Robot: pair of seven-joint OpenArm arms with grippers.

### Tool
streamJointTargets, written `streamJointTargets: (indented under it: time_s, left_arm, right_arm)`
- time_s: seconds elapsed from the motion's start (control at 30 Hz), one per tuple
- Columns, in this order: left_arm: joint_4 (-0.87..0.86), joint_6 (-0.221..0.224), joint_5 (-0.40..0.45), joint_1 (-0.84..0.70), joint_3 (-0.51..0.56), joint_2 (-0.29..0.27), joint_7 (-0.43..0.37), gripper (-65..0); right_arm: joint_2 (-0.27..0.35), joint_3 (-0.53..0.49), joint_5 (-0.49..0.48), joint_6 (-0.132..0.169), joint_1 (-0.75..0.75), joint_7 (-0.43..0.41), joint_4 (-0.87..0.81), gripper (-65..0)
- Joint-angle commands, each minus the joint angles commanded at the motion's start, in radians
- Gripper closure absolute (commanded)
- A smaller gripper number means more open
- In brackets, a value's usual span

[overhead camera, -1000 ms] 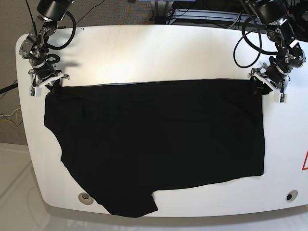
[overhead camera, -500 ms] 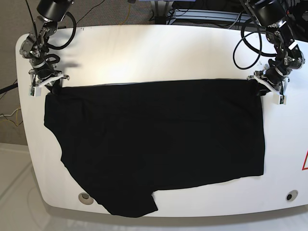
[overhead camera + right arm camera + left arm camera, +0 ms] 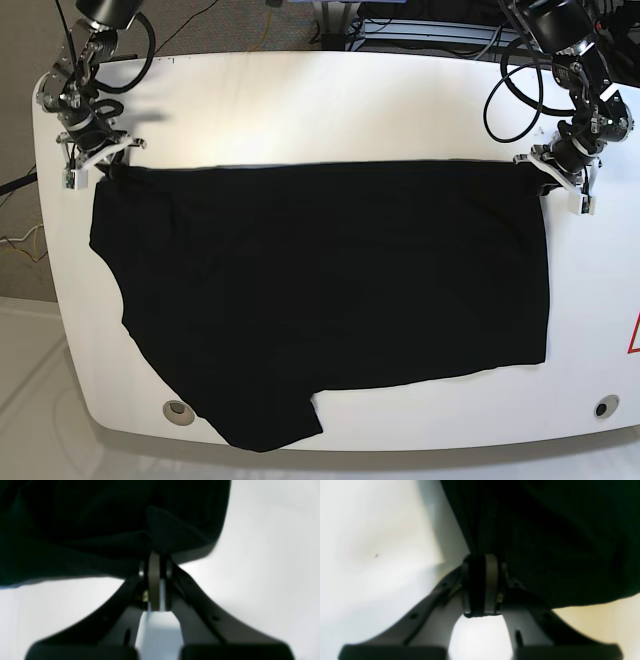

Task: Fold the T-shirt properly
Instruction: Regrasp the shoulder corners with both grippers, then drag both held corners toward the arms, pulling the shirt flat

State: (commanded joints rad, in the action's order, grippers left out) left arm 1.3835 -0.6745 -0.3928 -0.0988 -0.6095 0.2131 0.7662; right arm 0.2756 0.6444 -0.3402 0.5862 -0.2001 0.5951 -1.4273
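The black T-shirt (image 3: 320,290) lies spread over the white table (image 3: 330,110), with its lower left part hanging past the near edge. At the shirt's far right corner my left gripper (image 3: 545,178) is shut on the cloth. In the left wrist view the left gripper (image 3: 481,560) pinches a black fold of the T-shirt (image 3: 557,542). My right gripper (image 3: 105,170) is shut on the far left corner. The right wrist view has the right gripper (image 3: 156,555) clamping a bunched edge of the T-shirt (image 3: 87,530). No print shows.
A round hole (image 3: 176,409) sits in the table near the front left and another hole (image 3: 601,408) at the front right. A red mark (image 3: 634,335) is at the right edge. Cables and a rack (image 3: 420,30) lie behind the table.
Both grippers have moved toward the far side of the table, drawing the shirt's top edge and the whole shirt a little farther back. The grips have not changed.
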Motion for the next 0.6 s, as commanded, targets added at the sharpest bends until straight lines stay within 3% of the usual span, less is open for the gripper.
streamJointTargets:
  time_s: [0.13,0.6]
  left_arm:
    - [0.084,-0.009,-0.040,-0.073,-0.013,0.009,0.027,0.0]
    - [0.175,-0.002,-0.021,-0.198,-0.025,0.018,0.025,0.0]
  right_arm:
    - [-0.010,-0.001,0.006,0.006,-0.091,-0.009,-0.125,0.0]
    - [-0.028,0.007,-0.003,0.029,-0.260,-0.001,-0.261,0.0]
